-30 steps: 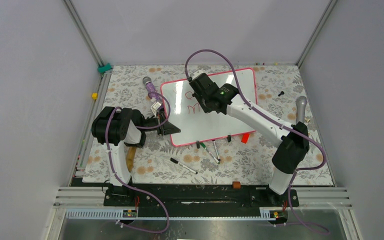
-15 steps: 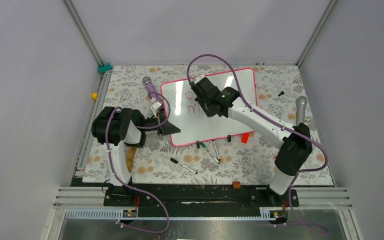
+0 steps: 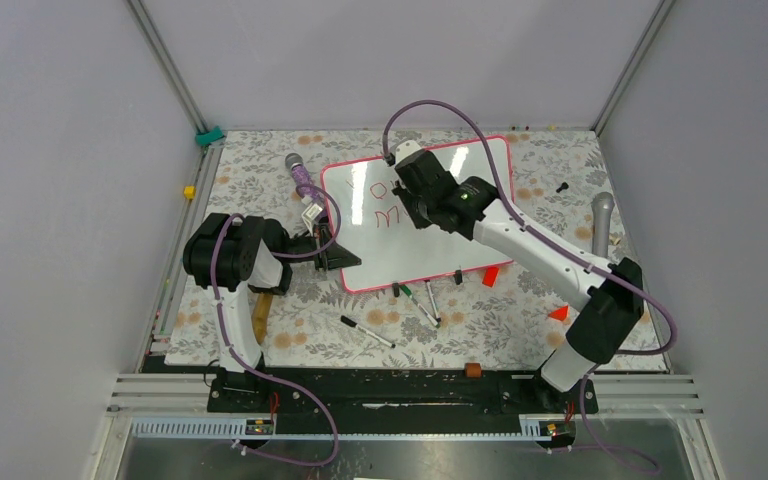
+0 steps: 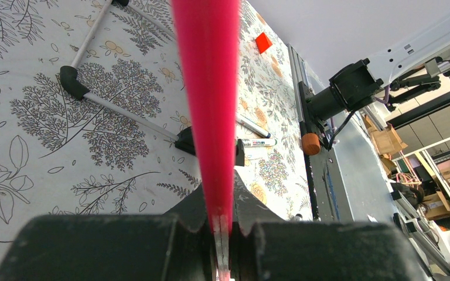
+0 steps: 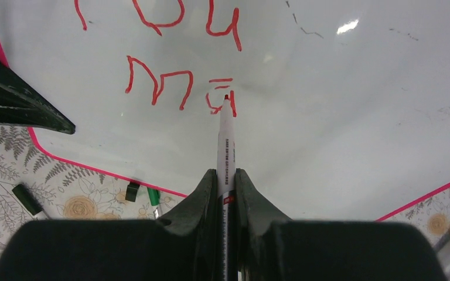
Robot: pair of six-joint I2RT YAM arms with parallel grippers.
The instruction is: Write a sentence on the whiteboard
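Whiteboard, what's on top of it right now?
Red writing reads "You", with "m" and an unfinished letter below. The right gripper holds a marker whose tip covers part of that letter.

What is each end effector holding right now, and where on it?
Right end effector: the marker, gripped on its barrel. Left end effector: the whiteboard, by its pink edge.

The white-and-black left arm [image 3: 232, 320] sits folded low, its black left gripper [image 4: 220, 219] clamped on the pink-red edge of the glossy whiteboard [image 4: 208, 88]. The matching right arm [image 3: 530, 245] stretches forward, its right gripper [image 5: 227, 175] pinching a slim white marker [image 5: 226, 134].
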